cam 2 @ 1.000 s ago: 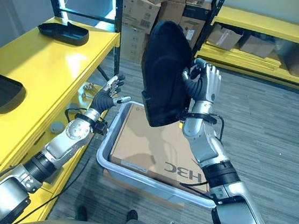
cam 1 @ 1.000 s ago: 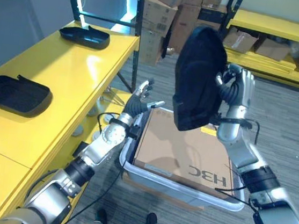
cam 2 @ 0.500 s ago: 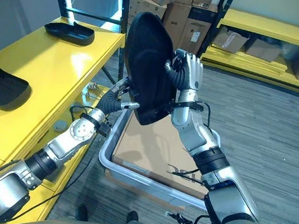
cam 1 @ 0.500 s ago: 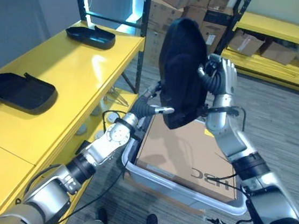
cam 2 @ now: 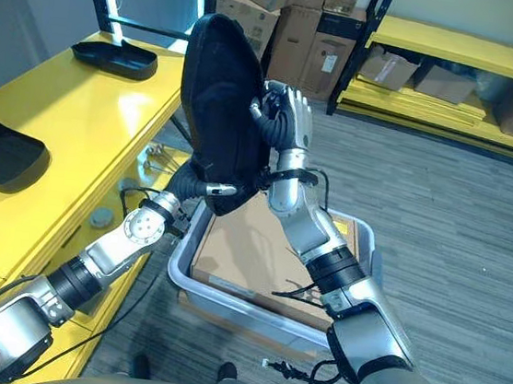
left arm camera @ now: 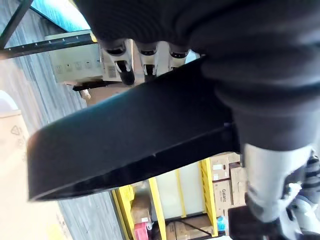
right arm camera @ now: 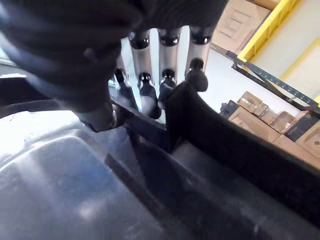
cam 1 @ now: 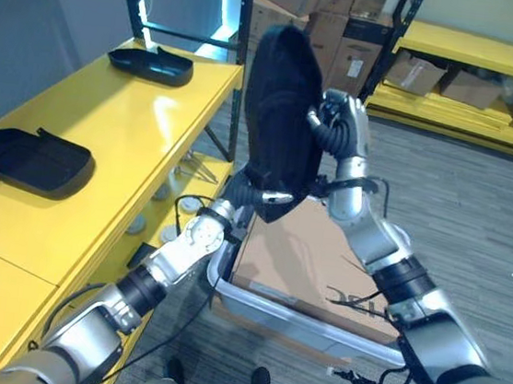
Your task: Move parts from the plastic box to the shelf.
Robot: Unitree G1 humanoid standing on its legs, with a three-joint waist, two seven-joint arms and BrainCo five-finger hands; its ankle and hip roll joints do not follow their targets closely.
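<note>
The right robot hand (cam 2: 281, 121) curls its fingers round the edge of a black part (cam 2: 218, 104), held upright above the plastic box (cam 2: 252, 312). The left robot hand (cam 2: 204, 184) reaches under its lower end; I cannot tell its grip. The yellow shelf (cam 2: 88, 126) lies to the left, nearer the left hand.

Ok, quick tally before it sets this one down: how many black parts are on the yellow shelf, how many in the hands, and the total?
On the yellow shelf: 2, the near part and the far part
Held up over the plastic box, right hand gripping its edge, left hand at its lower end: 1, the raised part
Total: 3 black parts
</note>
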